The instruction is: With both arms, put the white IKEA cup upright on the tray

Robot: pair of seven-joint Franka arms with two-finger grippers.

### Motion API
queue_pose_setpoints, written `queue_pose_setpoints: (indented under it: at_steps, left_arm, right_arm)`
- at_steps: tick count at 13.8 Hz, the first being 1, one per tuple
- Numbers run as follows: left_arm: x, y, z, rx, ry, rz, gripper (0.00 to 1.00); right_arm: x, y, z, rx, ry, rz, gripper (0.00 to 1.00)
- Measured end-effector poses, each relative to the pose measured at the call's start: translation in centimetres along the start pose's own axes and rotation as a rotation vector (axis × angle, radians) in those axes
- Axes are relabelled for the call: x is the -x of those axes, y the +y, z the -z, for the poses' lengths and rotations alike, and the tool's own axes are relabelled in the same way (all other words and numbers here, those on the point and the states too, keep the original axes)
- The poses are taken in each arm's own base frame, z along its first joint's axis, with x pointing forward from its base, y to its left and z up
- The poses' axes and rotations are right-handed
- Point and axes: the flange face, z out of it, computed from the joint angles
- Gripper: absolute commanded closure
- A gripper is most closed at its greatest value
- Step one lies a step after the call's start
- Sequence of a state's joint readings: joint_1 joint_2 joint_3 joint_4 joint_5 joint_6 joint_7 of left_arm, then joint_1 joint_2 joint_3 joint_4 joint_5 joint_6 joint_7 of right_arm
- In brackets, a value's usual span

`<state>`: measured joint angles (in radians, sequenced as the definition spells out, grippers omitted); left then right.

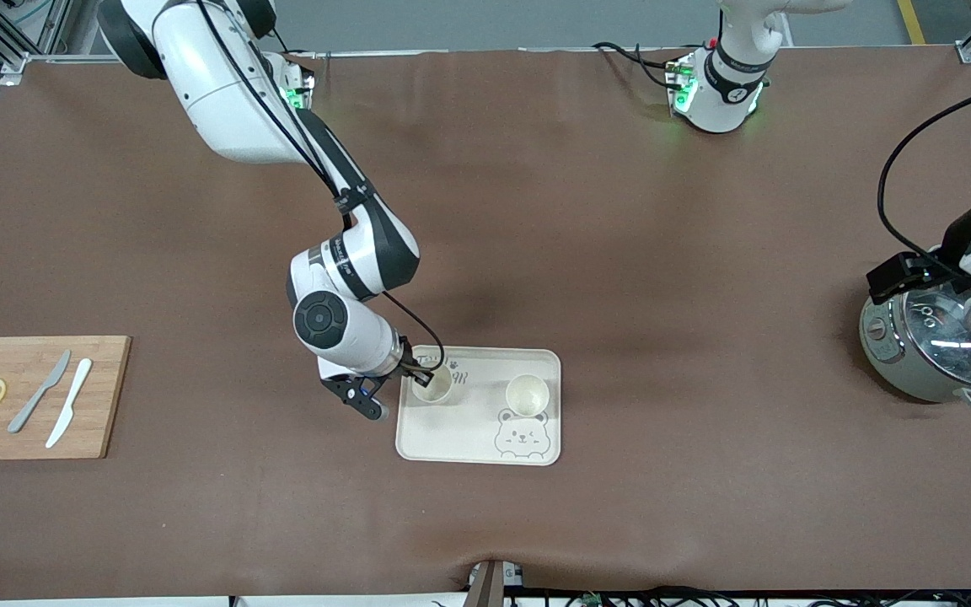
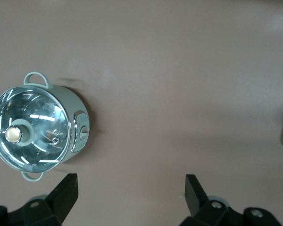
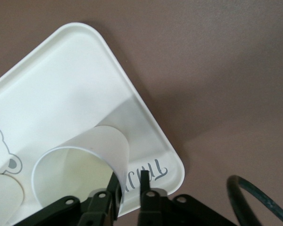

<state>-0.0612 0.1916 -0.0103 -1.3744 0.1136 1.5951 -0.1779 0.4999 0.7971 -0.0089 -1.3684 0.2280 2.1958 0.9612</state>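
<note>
Jaws of the right gripper (image 3: 130,181) part around the thin rim of a smooth white cup (image 1: 432,384) standing upright on the cream, round-cornered tray (image 1: 469,438). A second cup (image 1: 527,394) stands on the tray beside the first. The left gripper (image 2: 132,193) waits well apart from the tray, spread wide over brown tabletop beside a glass-lidded pot (image 2: 35,127).
</note>
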Motion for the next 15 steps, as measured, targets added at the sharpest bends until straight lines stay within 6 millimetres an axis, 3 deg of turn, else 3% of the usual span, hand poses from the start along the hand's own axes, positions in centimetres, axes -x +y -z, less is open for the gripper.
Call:
queue_pose_setpoints:
  at_steps: [4,7,12,15]
  left_arm:
    - [1.7,-0.8,-0.1,-0.002,-0.020,-0.015,0.00]
    - [2.2,-0.6,-0.3,-0.002,-0.027,-0.039,0.00]
    - [2.8,-0.4,-0.2,0.001,-0.026,-0.092,0.00]
    - [2.8,-0.5,-0.3,0.002,-0.026,-0.106,0.00]
  right_arm:
    - [0.4,0.0,0.9,0.055,-0.041,0.007,0.00]
    - [0.4,-0.6,4.2,0.095,-0.074,0.015,0.00]
    - [-3.9,1.5,15.0,0.101,-0.105,0.038,0.00]
    - [-5.8,5.0,23.3,0.063,-0.083,0.038,0.00]
